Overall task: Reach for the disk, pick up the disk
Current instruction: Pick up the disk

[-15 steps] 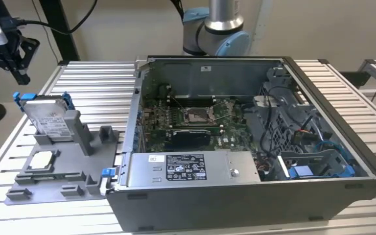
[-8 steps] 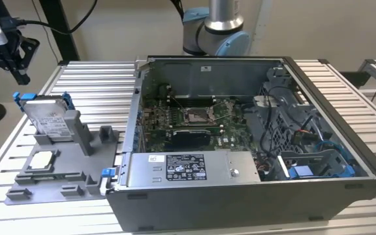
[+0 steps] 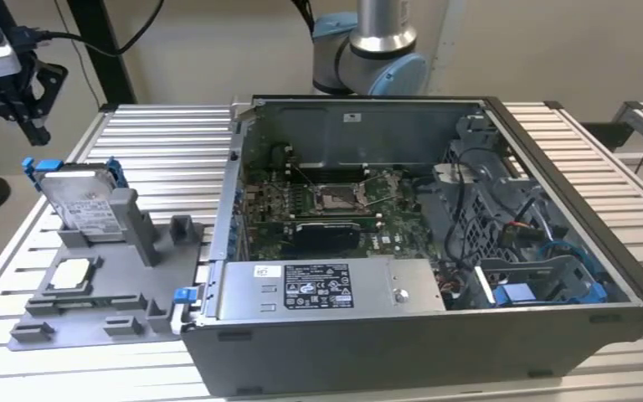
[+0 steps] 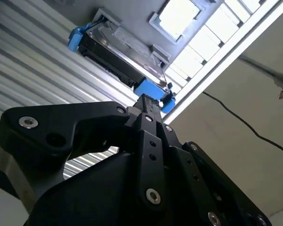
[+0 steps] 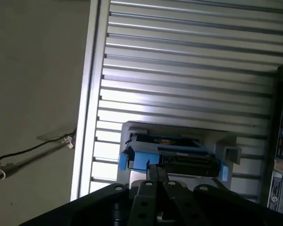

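Slatted aluminium table [image 3: 165, 142], exterior view: grey fixture plate [image 3: 131, 276] flat at 8 o'clock, open computer case [image 3: 411, 352] centre to 4 o'clock, just beside it.

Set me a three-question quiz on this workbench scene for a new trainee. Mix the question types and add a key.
1. True or false: the gripper already holds the disk.
2. Multiple choice: the disk stands A) inside the computer case, B) upright in the grey fixture on the slatted table, C) flat on the power-supply box.
3. Fill in: the plastic bracket on the disk's edges is ____.
Key: 1 false, the gripper hangs clear of the disk; 2 B; 3 blue.
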